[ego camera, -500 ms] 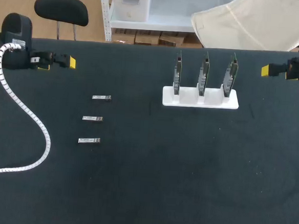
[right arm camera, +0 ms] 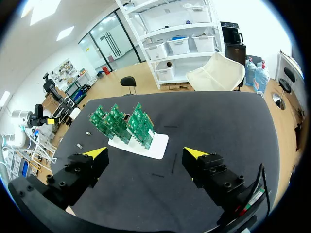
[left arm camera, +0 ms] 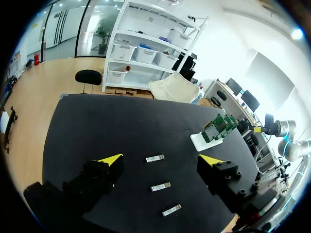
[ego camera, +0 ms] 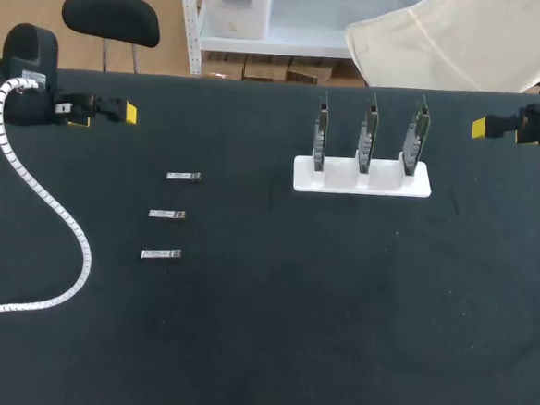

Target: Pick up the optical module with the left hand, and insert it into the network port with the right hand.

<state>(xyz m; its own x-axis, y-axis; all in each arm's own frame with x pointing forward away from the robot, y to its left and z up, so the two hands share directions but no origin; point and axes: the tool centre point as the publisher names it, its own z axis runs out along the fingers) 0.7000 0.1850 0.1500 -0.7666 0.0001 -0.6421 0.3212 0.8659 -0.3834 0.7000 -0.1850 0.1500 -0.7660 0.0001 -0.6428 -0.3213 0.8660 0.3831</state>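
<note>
While the left gripper (ego camera: 128, 113) hangs far to the left of the white stand (ego camera: 362, 179), near the table's (ego camera: 289, 334) back edge, its yellow-tipped fingers are spread wide with nothing held. A white-wrapped cable (ego camera: 60, 216) trails from that arm and curls across the tabletop, farther from the stand than the modules. Three optical modules (ego camera: 184, 176) (ego camera: 167, 215) (ego camera: 161, 253) lie flat in a column, well left of the stand, with bare black tabletop between. The stand holds three green circuit boards (ego camera: 368, 135) upright, side by side. Just right of the stand, towards the back edge, the right gripper (ego camera: 480, 127) hangs with its fingers wide apart and nothing between them.
</note>
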